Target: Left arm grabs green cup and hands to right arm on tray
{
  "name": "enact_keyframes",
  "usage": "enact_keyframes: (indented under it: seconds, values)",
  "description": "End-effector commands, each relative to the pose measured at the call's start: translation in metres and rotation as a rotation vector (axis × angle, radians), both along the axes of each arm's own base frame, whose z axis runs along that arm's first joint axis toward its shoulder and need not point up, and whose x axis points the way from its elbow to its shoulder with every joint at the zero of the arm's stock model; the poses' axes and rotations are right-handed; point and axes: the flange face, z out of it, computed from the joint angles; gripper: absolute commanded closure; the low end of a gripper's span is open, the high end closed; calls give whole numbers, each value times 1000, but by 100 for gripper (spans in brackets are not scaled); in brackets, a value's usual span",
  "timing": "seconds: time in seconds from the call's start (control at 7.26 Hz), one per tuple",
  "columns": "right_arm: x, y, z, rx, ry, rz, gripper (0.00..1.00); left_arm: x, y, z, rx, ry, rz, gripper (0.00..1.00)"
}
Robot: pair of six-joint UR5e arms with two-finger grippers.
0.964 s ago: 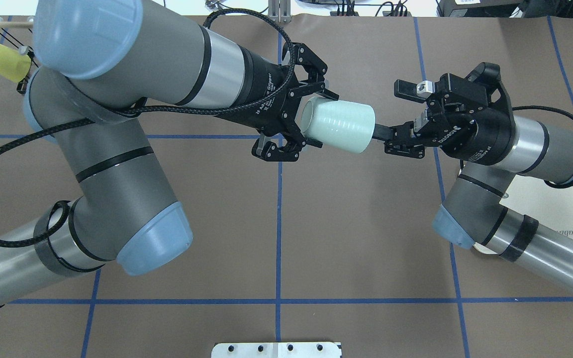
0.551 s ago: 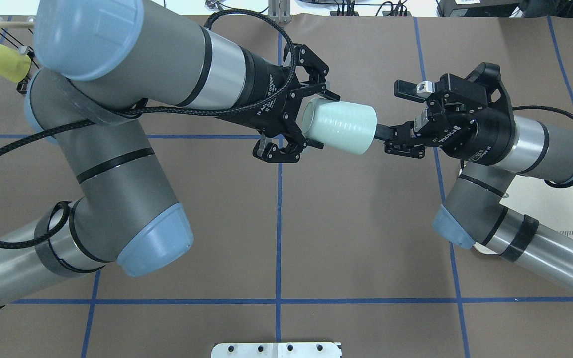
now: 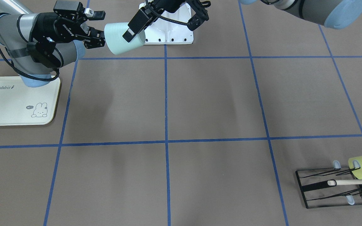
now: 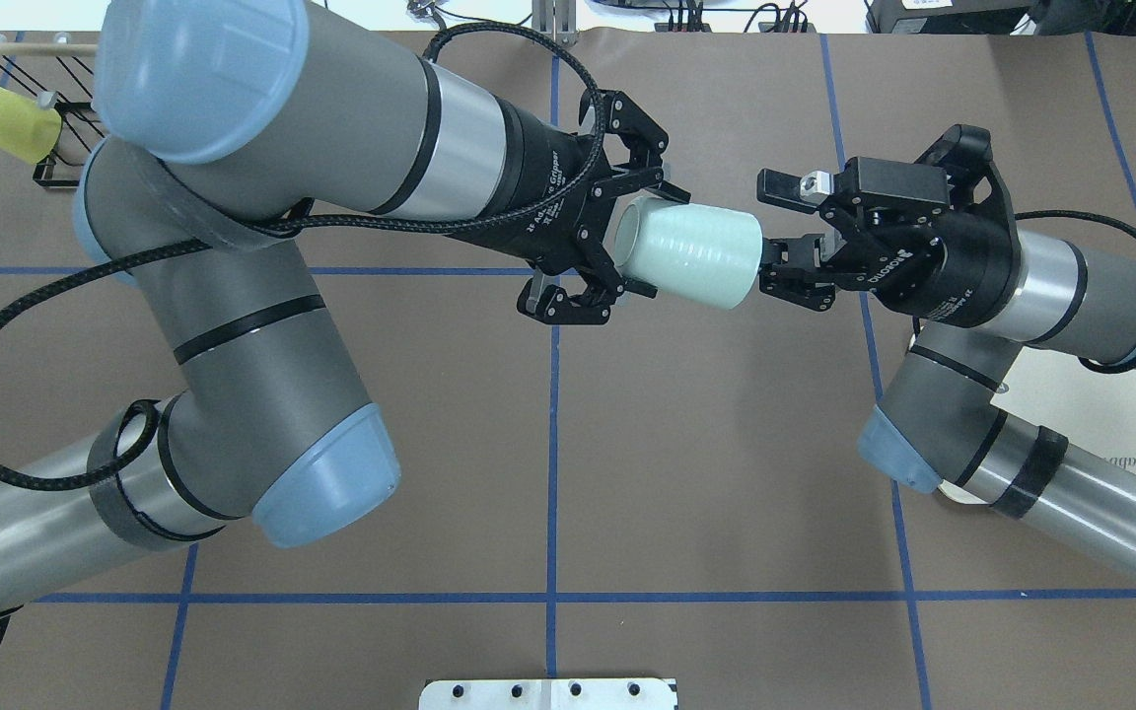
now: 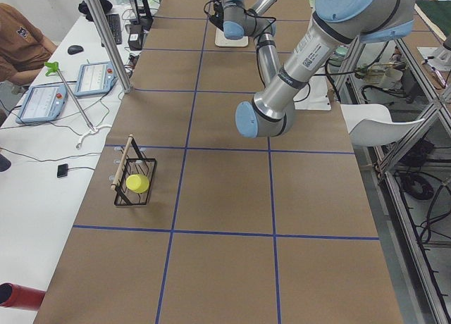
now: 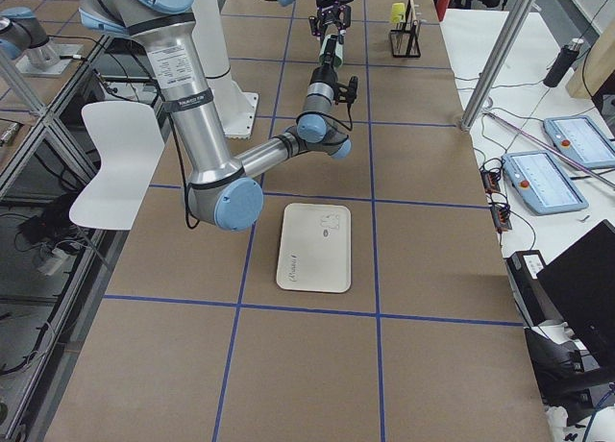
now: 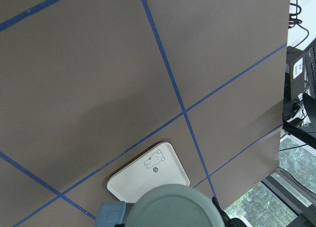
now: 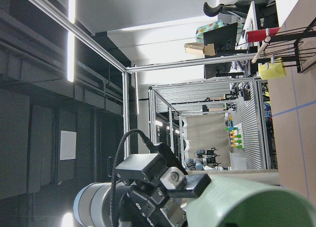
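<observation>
The pale mint-green cup [image 4: 694, 254] hangs on its side in the air over the table's middle. My left gripper [image 4: 655, 240] is shut on its rim end, with one finger [image 3: 134, 24] lying along its wall. My right gripper [image 4: 768, 234] is open, with its fingertips level with the cup's base, one on each side. The front view shows the cup [image 3: 118, 42] with the right gripper [image 3: 103, 27] at its base. The cream tray [image 4: 1120, 414] lies under the right arm and is bare [image 3: 11, 103]. The left wrist view shows the cup's base [image 7: 175, 207] above the tray [image 7: 148, 171].
A brighter yellow-green cup [image 4: 1, 118] hangs on a black wire rack [image 3: 331, 188] at the far left corner. The robot's white base plate [image 4: 548, 693] sits at the near edge. Blue tape lines cross the brown table.
My left arm has carried the cup a little to the right. My right gripper has begun to close, with its fingertips still apart at the cup's base.
</observation>
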Motion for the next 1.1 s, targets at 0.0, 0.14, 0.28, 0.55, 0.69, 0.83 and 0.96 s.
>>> enact_keyframes:
  seconds: [0.0,0.14,0.28,0.55,0.69,0.83,0.96]
  values:
    - [0,0,1,-1,2,-1,37,2,0,0,3,3,1,91]
    - [-1,1,1,-2,3,-3,37,0,0,0,4,6,1,91]
    - [-1,1,1,-2,3,-3,40,-2,1,-2,6,11,-1,91]
    - [-1,1,1,-2,3,-3,65,-2,1,-2,7,12,-1,91]
    - [-1,1,1,-2,3,-3,69,-2,1,-2,7,12,-1,91]
    - [-1,1,1,-1,2,-3,69,-2,2,-3,9,15,1,90]
    - [-1,1,1,-1,2,-3,70,-2,2,-3,9,15,1,90]
